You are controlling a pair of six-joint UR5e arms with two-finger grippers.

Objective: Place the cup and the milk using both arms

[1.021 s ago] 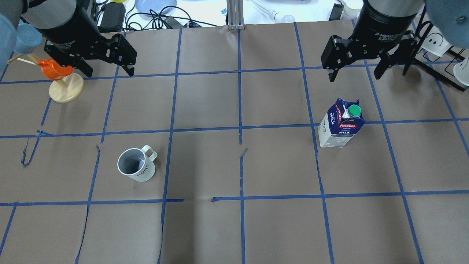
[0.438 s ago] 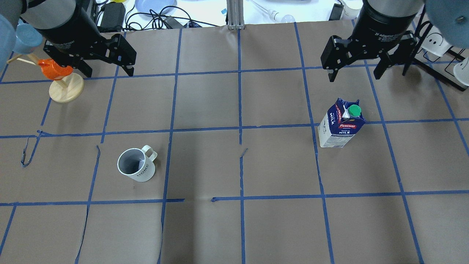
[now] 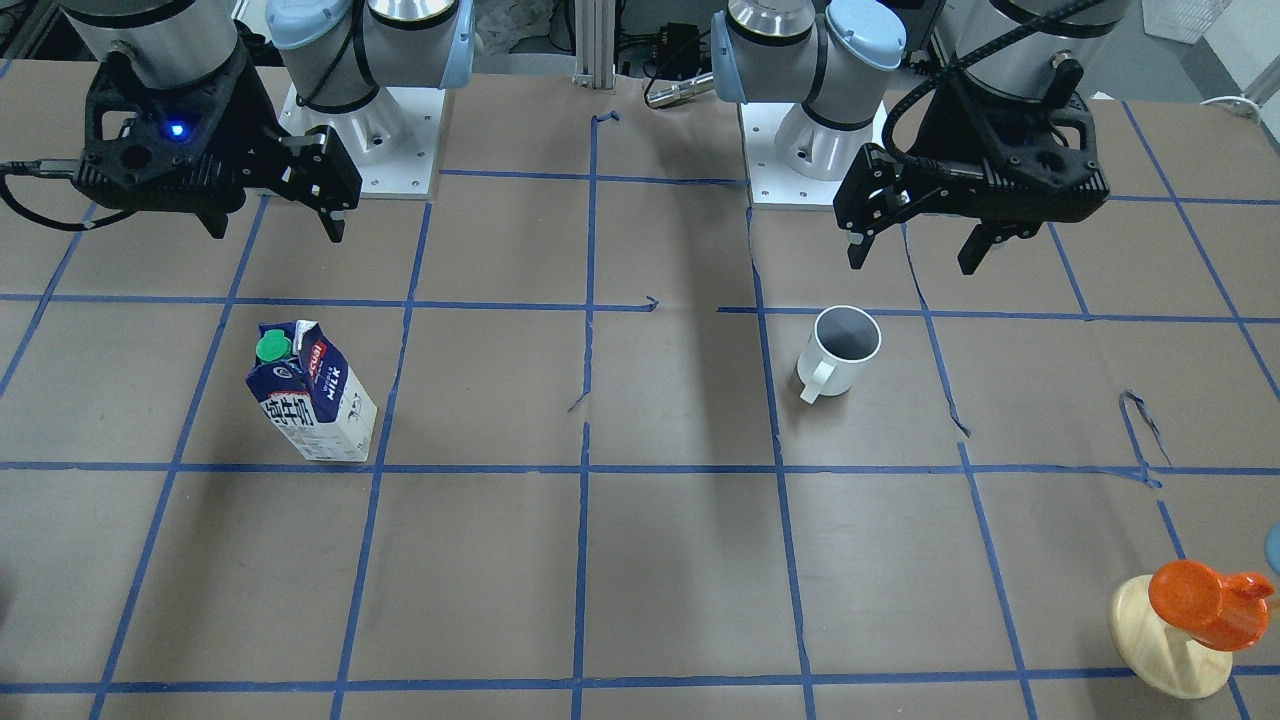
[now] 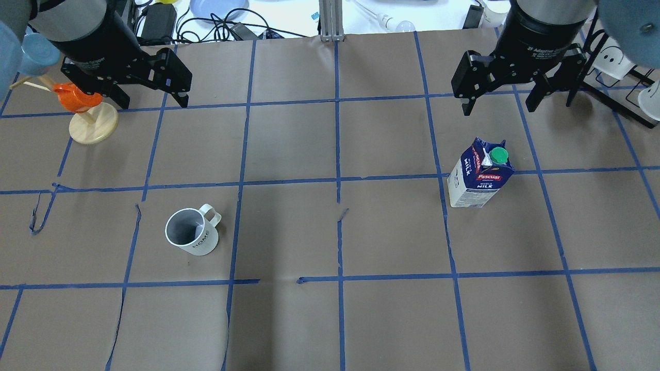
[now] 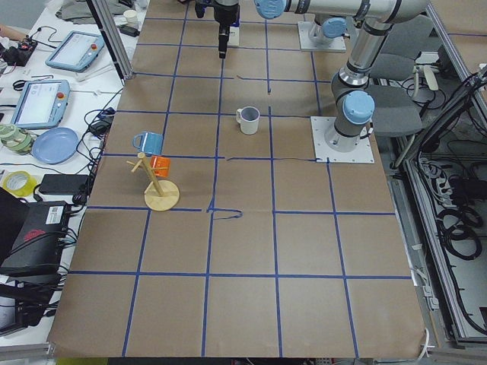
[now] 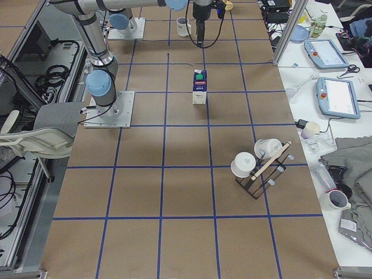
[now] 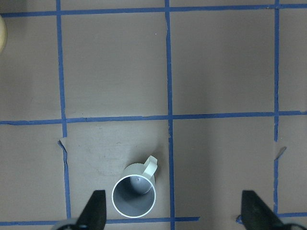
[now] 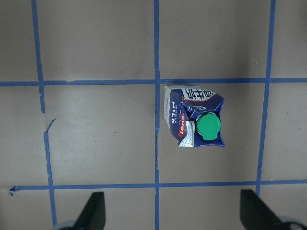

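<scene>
Bench (image 4: 289, 144) under me is brown paper gridded with blue tape. In the upper left of the overhead view my left arm (image 4: 95, 38) hangs over it. My left jaws are spread wide with nothing between them.

Just below them in the frame is a round pale wooden stand (image 4: 94, 123) with a small orange cup (image 4: 75, 98) on one of its pegs. A light blue cup (image 4: 36, 54) sits at the left edge.

Lower down, left of centre, the small white ceramic mug with a loop handle (image 4: 192, 232) stands upright on the bench, well apart from my jaws. Its handle points to the upper right of the frame and its grey inside shows. In my left wrist view it sits at the lower left, close to one of my fingertips (image 7: 95, 213).

Right of centre stands the small gable-top milk carton (image 4: 480, 178), dark blue above, white below, with a round green cap. It is upright, just beside a crossing of tape lines. My right wrist view has it a little right of the middle, above my two fingertips (image 8: 93, 211).

In the upper right of the overhead view, my right arm (image 4: 541, 31) carries the right jaws, equally wide open and empty. The carton is below them in the frame, untouched. At the far right edge a white cup (image 4: 616, 61) hangs on a black rack (image 4: 619, 103).
</scene>
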